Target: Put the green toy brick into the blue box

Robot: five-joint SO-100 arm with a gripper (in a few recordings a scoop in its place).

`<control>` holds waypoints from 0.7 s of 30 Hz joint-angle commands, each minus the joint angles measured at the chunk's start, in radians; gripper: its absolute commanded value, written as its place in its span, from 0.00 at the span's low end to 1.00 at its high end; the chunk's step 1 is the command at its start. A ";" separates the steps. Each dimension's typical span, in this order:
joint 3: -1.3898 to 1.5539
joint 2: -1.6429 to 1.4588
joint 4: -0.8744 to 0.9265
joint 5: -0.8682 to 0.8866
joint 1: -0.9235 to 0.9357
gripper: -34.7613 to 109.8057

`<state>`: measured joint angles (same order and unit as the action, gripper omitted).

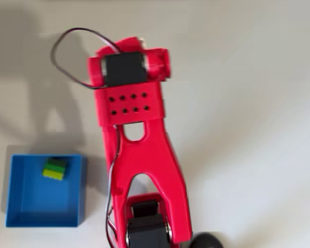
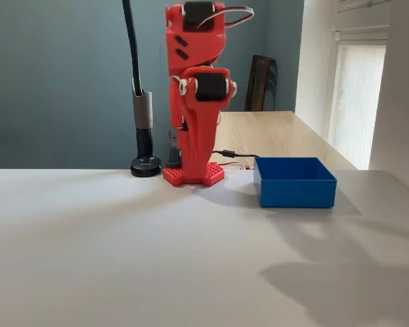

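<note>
Seen from overhead, a bright red robot arm (image 1: pixel 139 155) stretches up the middle of the picture over a pale grey desk (image 1: pixel 248 103). Its upper end carries a black servo block (image 1: pixel 125 68) and a thin dark cable (image 1: pixel 67 46) that loops out to the left. The hand sits somewhere at that upper end, folded in with the arm, and its fingers cannot be made out, so whether it is spread or pressed together cannot be told.

To the left of the arm, near the lower left corner, sits the blue box (image 1: pixel 20 206), square with low walls. The green toy brick (image 1: pixel 55 169) lies inside it on the flat blue bottom, close to the wall at the top of the picture. Its lime-green face and darker green layer both show. The arm is apart from the box and the brick.

In the fixed view from the front, the red arm (image 2: pixel 196 95) stands folded upright on its red base (image 2: pixel 193 176) at the back of the desk (image 2: pixel 123 259). The blue box (image 2: pixel 294 189) rests just to the right of the base, and its near wall hides the inside. A black pole on a round black foot (image 2: pixel 146 165) stands just left of the arm.
</note>
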<state>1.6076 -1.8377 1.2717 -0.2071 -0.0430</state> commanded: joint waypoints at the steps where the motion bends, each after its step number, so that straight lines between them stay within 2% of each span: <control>1: 0.026 -0.074 -0.061 -0.014 0.077 0.24; 15: 0.074 -0.106 -0.080 0.098 0.098 0.24; 21: 0.314 -0.336 -0.201 0.071 0.086 0.24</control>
<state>1.7856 -1.9543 1.1321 -0.1120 0.0337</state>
